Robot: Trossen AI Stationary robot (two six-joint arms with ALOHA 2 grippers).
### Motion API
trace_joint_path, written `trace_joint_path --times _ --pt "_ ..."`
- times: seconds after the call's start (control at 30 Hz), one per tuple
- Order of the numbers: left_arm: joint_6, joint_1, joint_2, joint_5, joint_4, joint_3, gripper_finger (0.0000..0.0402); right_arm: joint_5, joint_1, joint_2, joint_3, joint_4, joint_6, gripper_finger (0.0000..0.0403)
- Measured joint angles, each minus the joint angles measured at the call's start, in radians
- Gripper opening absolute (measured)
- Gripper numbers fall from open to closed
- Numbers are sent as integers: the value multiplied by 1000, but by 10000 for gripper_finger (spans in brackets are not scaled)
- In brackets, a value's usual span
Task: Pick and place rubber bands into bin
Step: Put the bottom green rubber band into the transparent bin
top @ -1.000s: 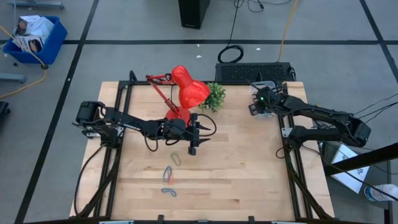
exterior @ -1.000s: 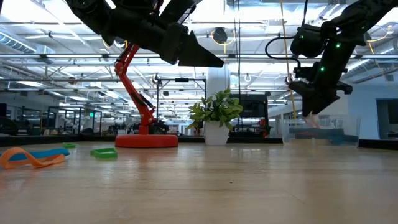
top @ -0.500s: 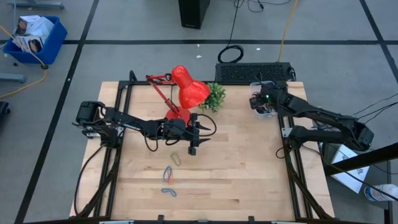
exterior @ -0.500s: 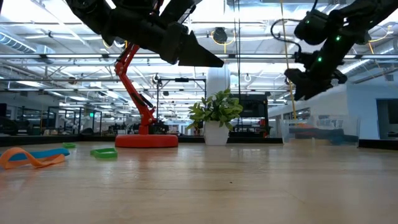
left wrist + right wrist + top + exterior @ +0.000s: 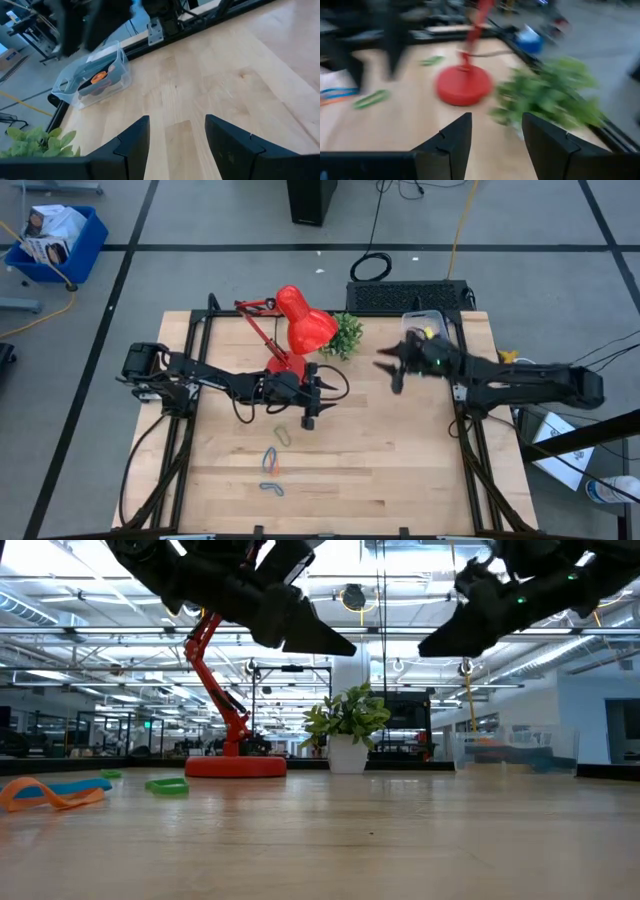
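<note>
In the high view the left hand (image 5: 310, 402) is hanging over the middle of the worktop (image 5: 400, 450), just below the red lamp (image 5: 300, 325) in the frame. Its two fingers (image 5: 132, 145) are standing apart in the left wrist view, with bare wood showing between them and nothing in their grip.

The right hand (image 5: 392, 365) is reaching in from the right side of the frame and is hanging over the worktop right of the small plant (image 5: 345, 335). Its fingers (image 5: 452, 140) are also spread and are holding nothing. In the low view both hands are well above the wood.

The rubber bands (image 5: 272, 462) are lying on the worktop in the lower middle of the high view, below the left hand: a green one, then blue and orange ones, then another blue one lowest. In the low view they are showing at the far left edge (image 5: 50, 790).

The bin (image 5: 428, 322) is sitting at the worktop's upper right corner, holding a few bands, one orange (image 5: 99, 77).
</note>
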State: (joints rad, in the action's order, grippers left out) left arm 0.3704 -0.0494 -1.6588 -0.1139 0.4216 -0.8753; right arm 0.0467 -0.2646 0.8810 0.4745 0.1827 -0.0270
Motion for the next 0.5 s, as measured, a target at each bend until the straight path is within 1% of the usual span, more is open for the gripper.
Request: trace_joint_path --times 0.1,0.23,0.4,0.5 --pt "1 -8 4 -1 -66 0 198 0 110 0 -65 113 -44 171" --pt "-7 -39 8 -1 -247 0 198 1 203 0 -135 252 -74 170" --pt "-60 -88 7 37 -435 0 198 4 227 0 -184 351 -98 170" --pt "-94 -115 7 74 -508 0 198 8 221 0 -198 375 -98 168"
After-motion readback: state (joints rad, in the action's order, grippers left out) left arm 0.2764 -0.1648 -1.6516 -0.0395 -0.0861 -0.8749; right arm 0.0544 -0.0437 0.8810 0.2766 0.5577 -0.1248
